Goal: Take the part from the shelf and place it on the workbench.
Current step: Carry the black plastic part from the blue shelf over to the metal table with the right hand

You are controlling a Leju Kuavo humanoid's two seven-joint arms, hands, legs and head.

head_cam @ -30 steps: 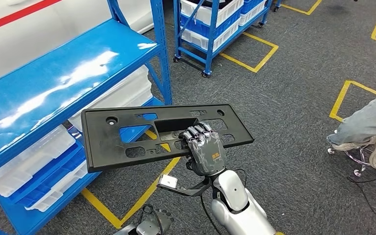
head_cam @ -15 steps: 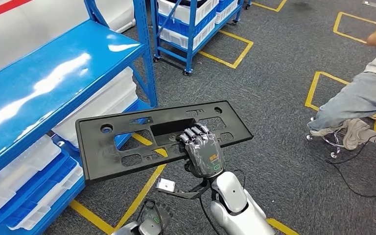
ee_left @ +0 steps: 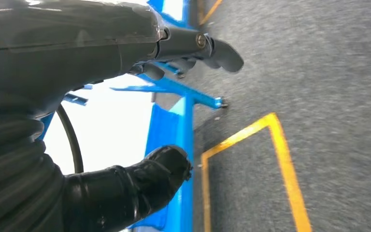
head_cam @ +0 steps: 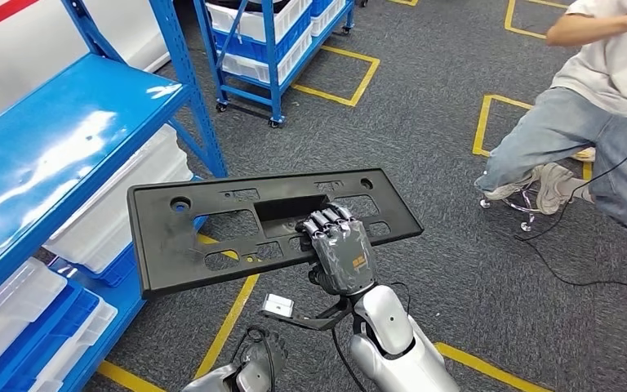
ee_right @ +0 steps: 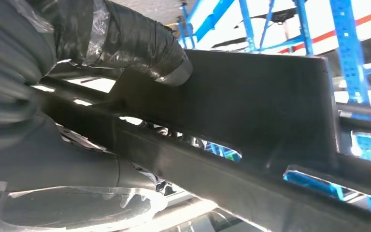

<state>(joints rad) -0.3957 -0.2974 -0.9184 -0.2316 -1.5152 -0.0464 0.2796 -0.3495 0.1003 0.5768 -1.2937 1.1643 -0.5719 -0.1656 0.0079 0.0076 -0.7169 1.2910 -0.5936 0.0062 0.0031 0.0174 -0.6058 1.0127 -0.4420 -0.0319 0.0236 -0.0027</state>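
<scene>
Flat black moulded-plastic panel with cut-outs point(head_cam: 269, 229) carried clear of the blue steel shelf point(head_cam: 73, 155).
Gripped by right robot hand point(head_cam: 339, 253) at the central opening's edge; judged stiff, light, prone to tilting. Left robot hand point(head_cam: 257, 369) empty, fingers apart.

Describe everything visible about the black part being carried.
The black part is a long, flat rectangular panel, matte and plastic-looking, with a raised rim, round holes near its corners, several rectangular cutouts and a recessed central pocket. It is held roughly level above the carpet, beside the blue shelf. The right robot hand grips the edge of its central pocket.
</scene>
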